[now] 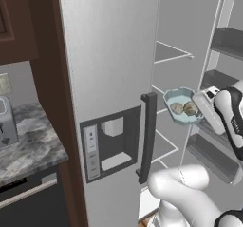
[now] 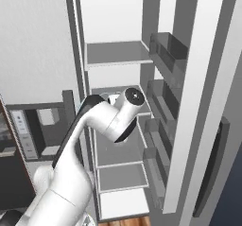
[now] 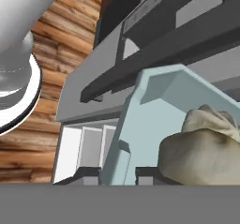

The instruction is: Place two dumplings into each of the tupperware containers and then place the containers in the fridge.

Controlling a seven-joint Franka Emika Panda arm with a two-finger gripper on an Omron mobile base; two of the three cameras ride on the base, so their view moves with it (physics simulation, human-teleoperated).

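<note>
Carrying the pale blue container (image 1: 182,106) into the open fridge (image 1: 109,79), the gripper (image 1: 205,103) is clamped on the tub's rim at its 3 o'clock end. Two dumplings (image 1: 183,108) sit inside. Long axis runs 9-to-3, roughly level. Risk: rim-only hold could tilt, spilling dumplings, or clip a shelf (image 1: 173,56).

Two dumplings (image 1: 183,108) lie side by side in the tupperware container (image 1: 180,95), in front of the open fridge (image 1: 114,55), right of its handle (image 1: 148,136).

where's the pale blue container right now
In the left base view, the pale blue container is held by the end effector in front of the open fridge, right of its dark handle, two dumplings inside.
</note>
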